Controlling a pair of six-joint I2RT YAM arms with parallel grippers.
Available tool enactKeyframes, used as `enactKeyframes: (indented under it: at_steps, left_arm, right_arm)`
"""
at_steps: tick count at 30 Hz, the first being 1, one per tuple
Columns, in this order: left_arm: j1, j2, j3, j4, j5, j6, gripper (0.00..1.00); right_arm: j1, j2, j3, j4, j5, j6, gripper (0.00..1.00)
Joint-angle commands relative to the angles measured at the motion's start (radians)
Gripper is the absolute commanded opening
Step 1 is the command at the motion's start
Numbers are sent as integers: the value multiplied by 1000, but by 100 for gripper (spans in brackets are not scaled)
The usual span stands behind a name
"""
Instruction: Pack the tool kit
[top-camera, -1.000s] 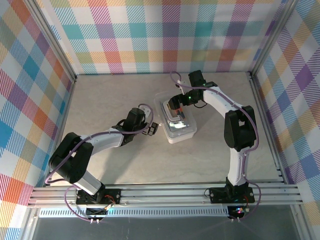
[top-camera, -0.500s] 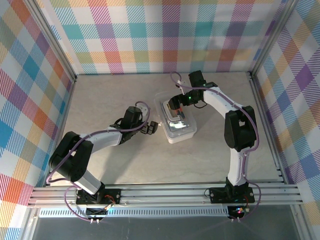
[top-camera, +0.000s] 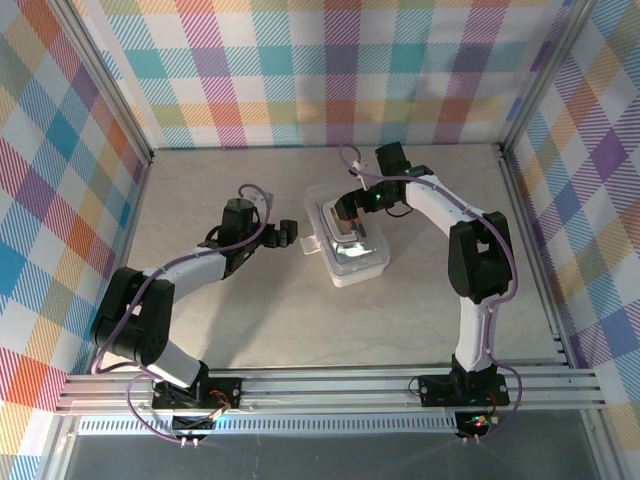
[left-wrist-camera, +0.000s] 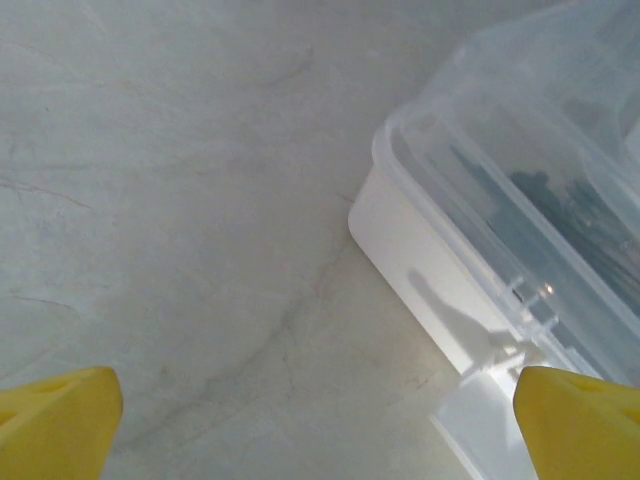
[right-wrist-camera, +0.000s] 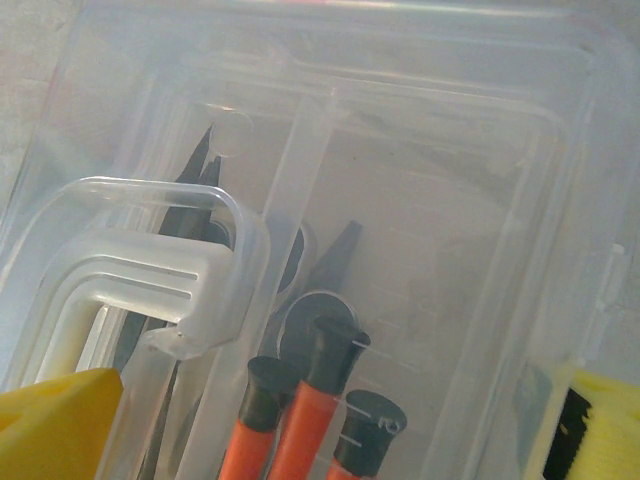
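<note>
Tool kit case (top-camera: 352, 243): prob. light, stiff, slick.
L end effector (top-camera: 290, 234) spread at its 9 o'clock, R end effector (top-camera: 347, 206) spread above; grab white handle (right-wrist-camera: 150, 290).

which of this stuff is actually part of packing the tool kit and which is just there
Part of the job:
- clear case
- its white handle
- orange-handled tools inside the case

Just there:
- table
- checkered walls
- metal frame rail
</note>
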Motion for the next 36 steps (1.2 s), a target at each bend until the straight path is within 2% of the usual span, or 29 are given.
enactKeyframes:
  at_steps: [1, 7, 14, 17, 19, 22, 26, 30, 36]
  left_arm:
    - [8, -26, 24, -12, 33, -27, 100]
    - [27, -2, 2, -73, 92, -89, 100]
    - [29, 84, -112, 111, 235, -243, 100]
    - [29, 135, -131, 198, 294, -301, 95]
    - [29, 169, -134, 248, 322, -327, 87]
    - [29, 205, -121, 257, 336, -339, 78]
    - [29, 216, -112, 228, 321, -333, 74]
    - [29, 211, -113, 239, 315, -330, 74]
    - [7, 206, -89, 294, 382, -312, 72]
  right_arm:
    - [22, 39, -58, -178, -41, -34, 99]
    - [22, 36, -64, -179, -35, -36, 99]
    - [22, 39, -65, -177, -37, -32, 99]
    - [22, 39, -66, -179, -32, -32, 99]
    - [22, 40, -66, -179, -32, -32, 99]
    - [22, 41, -65, -181, -34, -29, 99]
    - [22, 41, -62, -185, -31, -31, 99]
    - [23, 45, -53, -190, -32, -31, 99]
    - [22, 51, -45, -193, -37, -29, 99]
